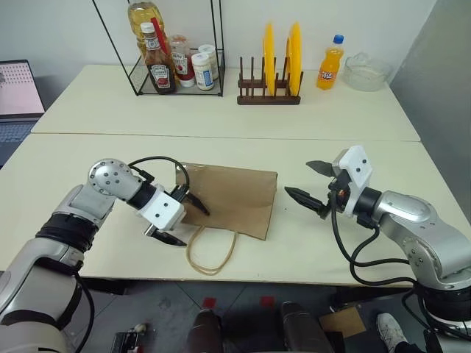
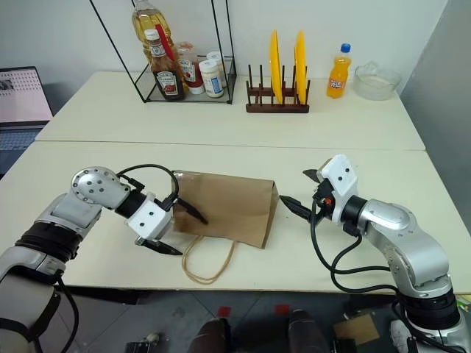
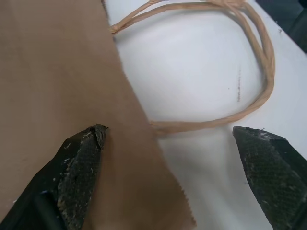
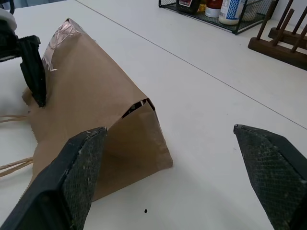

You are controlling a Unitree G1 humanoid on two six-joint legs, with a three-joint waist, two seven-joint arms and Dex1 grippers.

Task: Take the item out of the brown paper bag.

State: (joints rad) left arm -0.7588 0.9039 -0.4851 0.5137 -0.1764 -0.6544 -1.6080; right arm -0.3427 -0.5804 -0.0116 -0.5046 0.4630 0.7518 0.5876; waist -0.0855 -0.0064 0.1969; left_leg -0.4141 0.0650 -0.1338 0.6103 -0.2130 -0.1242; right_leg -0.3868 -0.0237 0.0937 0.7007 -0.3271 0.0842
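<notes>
Jaws, left: the left gripper (image 1: pixel 176 218) is standing spread wide, pinching nothing; one black finger is lying over the paper at the bag's mouth edge, the other is hanging over bare tabletop beside the cord loop.
Jaws, right: the right gripper (image 1: pixel 310 185) is also standing spread wide and empty, pointing toward the bag's right side, just apart from it.
Bag: the creased tan kraft-paper bag (image 1: pixel 232 197) is lying flat on its side on the cream-white table (image 1: pixel 221 151), between the two grippers, its mouth facing the table's near edge.
Handles: the thin looped tan cord handles (image 1: pixel 212 256) are trailing from the mouth toward the table's near edge.
Item: the cola bottle is not showing; whether it is lying inside the bag cannot be told.
Far side: a black wire rack (image 1: pixel 176 70) is holding sauce bottles, a wooden rack (image 1: pixel 268 92) is holding yellow plates, and an orange soda bottle with a blue cap (image 1: pixel 330 65) is standing near a clear glass bowl (image 1: pixel 366 71).
</notes>
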